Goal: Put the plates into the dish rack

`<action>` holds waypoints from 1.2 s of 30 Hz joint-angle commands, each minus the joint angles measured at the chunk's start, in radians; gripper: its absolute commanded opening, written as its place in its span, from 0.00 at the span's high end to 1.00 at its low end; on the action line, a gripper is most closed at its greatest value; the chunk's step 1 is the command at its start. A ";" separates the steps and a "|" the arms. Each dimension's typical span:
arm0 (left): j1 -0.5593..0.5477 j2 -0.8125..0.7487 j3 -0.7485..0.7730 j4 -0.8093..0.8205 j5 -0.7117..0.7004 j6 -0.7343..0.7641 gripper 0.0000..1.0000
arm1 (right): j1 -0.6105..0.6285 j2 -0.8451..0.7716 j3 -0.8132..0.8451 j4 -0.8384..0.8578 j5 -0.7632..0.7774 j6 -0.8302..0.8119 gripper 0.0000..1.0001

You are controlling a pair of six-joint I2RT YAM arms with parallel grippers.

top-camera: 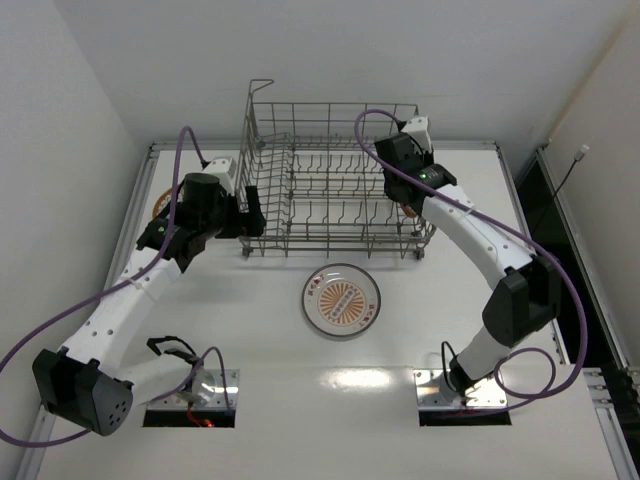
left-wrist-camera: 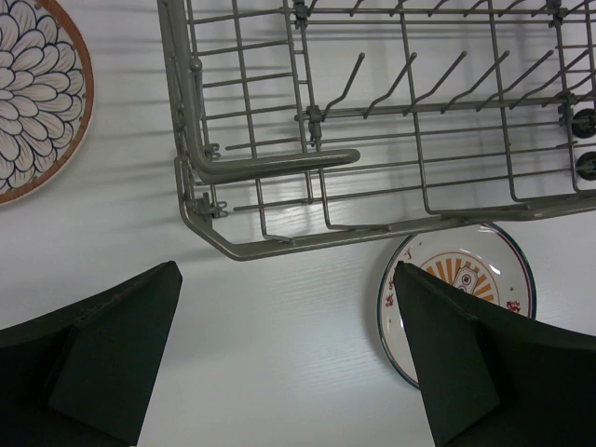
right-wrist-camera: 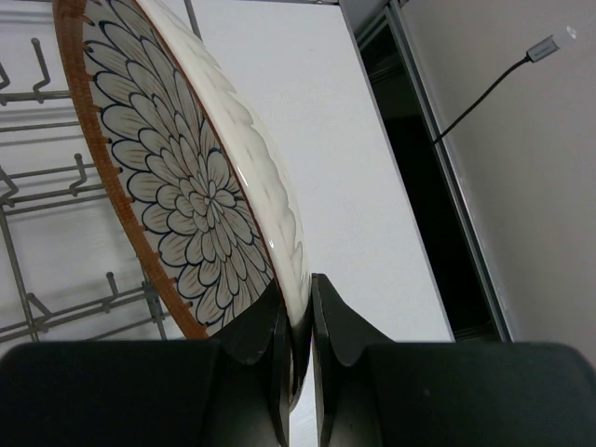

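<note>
the dish rack (top-camera: 335, 180) stands at the far middle of the white bench (top-camera: 260, 340). the right jaws are clamped on the rim of a petal-lattice plate (right-wrist-camera: 186, 186), which is held on edge and tilted at the rack's right end, with tines showing behind it; i cannot tell whether it touches the wires. the left jaws stand wide apart, holding nothing, above the bench just off the rack's near left corner. the sunburst plate (top-camera: 342, 300) lies flat on the bench in front of the rack, its far edge tucked under the rack's front rail in the left wrist view. a second petal-lattice plate (left-wrist-camera: 37, 93) lies flat to the rack's left.
</note>
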 commanded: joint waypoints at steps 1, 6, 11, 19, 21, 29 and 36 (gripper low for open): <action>-0.012 0.006 0.052 0.009 0.000 0.004 0.00 | 0.003 -0.002 0.026 0.131 0.099 0.011 1.00; -0.021 0.015 0.052 0.009 -0.009 0.004 0.00 | 0.003 0.020 0.026 0.131 0.090 0.020 1.00; -0.030 0.015 0.052 0.009 -0.010 0.004 0.00 | -0.006 0.041 0.017 0.131 0.090 0.031 1.00; -0.030 0.015 0.052 0.009 -0.019 0.004 0.00 | -0.006 0.078 -0.005 0.101 0.090 0.075 1.00; -0.030 0.015 0.052 0.009 -0.019 0.004 0.00 | -0.006 0.089 -0.014 0.090 0.099 0.100 1.00; -0.030 0.015 0.052 -0.001 -0.019 0.004 0.00 | -0.015 0.098 -0.059 0.058 0.119 0.144 1.00; -0.030 0.015 0.043 -0.001 -0.019 0.004 0.00 | -0.015 0.098 -0.097 0.048 0.119 0.172 1.00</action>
